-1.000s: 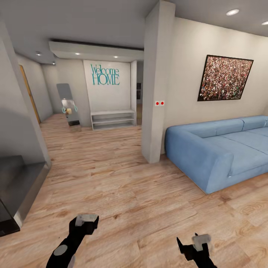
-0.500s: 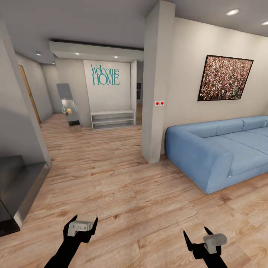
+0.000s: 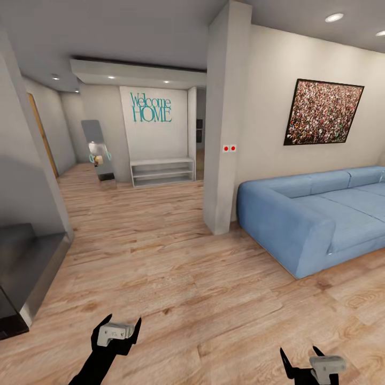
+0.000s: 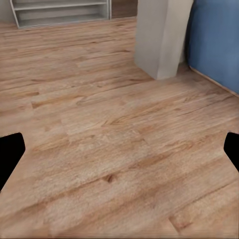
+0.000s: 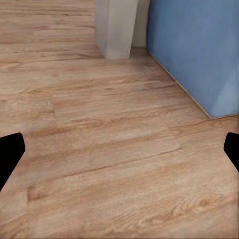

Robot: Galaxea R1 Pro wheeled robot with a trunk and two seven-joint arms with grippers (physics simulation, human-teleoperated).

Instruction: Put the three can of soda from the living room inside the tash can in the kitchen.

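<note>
- The robot stands in the living room (image 3: 176, 267), on the warm wood floor (image 3: 160, 251).
- The task looks like it is just at the start. I see no soda can and no trash can, so I cannot tell where they are.
- I think the robot must first find the cans, pick them up, and carry them to the kitchen. None of that looks done yet.
- The left tool (image 3: 118, 326) hangs low over the floor. Its two black fingers stand apart and hold nothing.
- The right tool (image 3: 302, 361) is low by the edge of the head view. Its fingers stand apart too, and it is empty.
- In each wrist view, the finger tips sit far out at the two sides, with bare floor between them.
- I count one blue sofa (image 3: 315, 214), one white pillar (image 3: 223, 123), and one picture (image 3: 323, 112) on the wall.
- There is one low white shelf (image 3: 162, 171) under one "Welcome HOME" sign (image 3: 151, 107).
- Two small red dots (image 3: 229, 148) sit on the pillar.
</note>
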